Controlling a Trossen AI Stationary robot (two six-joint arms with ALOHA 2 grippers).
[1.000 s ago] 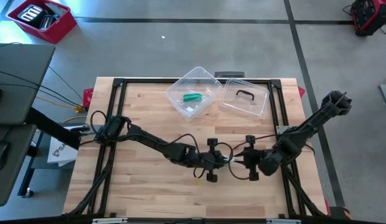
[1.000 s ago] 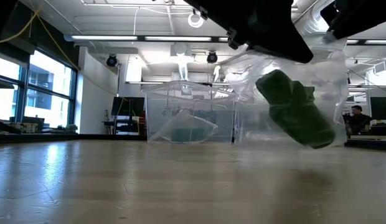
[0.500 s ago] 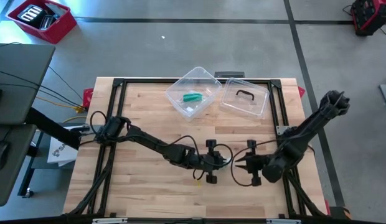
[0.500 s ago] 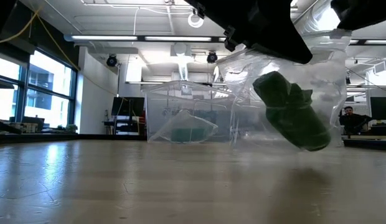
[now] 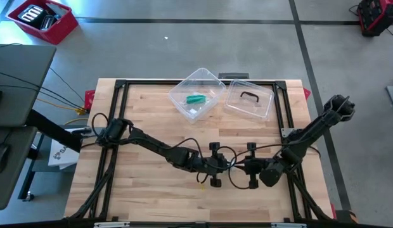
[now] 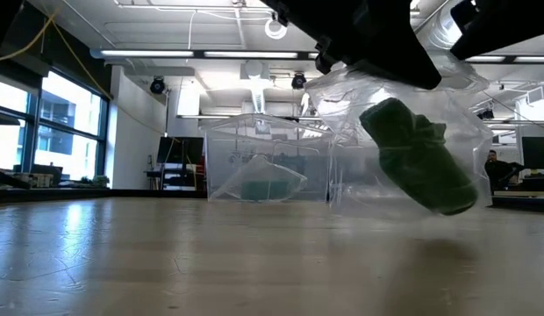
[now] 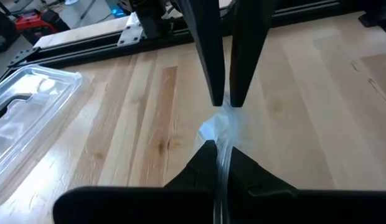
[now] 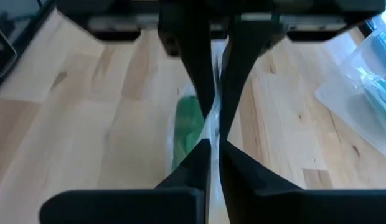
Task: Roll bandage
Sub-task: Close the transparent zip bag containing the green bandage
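Observation:
A clear plastic bag [image 6: 404, 114] with a dark green bandage roll [image 6: 418, 158] inside hangs above the table's middle. The roll shows again as a green shape [image 8: 187, 121] in the right wrist view. My left gripper [image 5: 225, 166] reaches in from the table's left and is shut on the bag's top. My right gripper [image 5: 238, 168] faces it from the right, its fingertips almost meeting the left's, and is shut on the same bunched plastic. In the left wrist view my left gripper [image 7: 221, 152] is near and my right gripper [image 7: 225, 99] stands beyond it. My left gripper pinches the bag's bunched upper edge [image 7: 220, 132] between its two fingers, coming from the table's left and slanting down. The bag hangs below, clear of the table, with the roll tilted inside it. My right gripper pinches the same bunched plastic [image 8: 211, 134] between its two fingers, coming from the table's right and slanting down, right opposite the left fingers. How many layers it has I cannot tell.
A clear box [image 5: 196, 95] holding a green item stands at the table's far middle, with its clear lid [image 5: 249, 99], black handle up, to its right. Black frame rails [image 5: 114, 126] run along the table's edges. Bare wood lies on the near side.
My right gripper has moved toward the table's left and slightly down, up to the left gripper, and its fingers have narrowed onto the bag's top. The bag with the roll has swayed a little and still hangs clear of the table.

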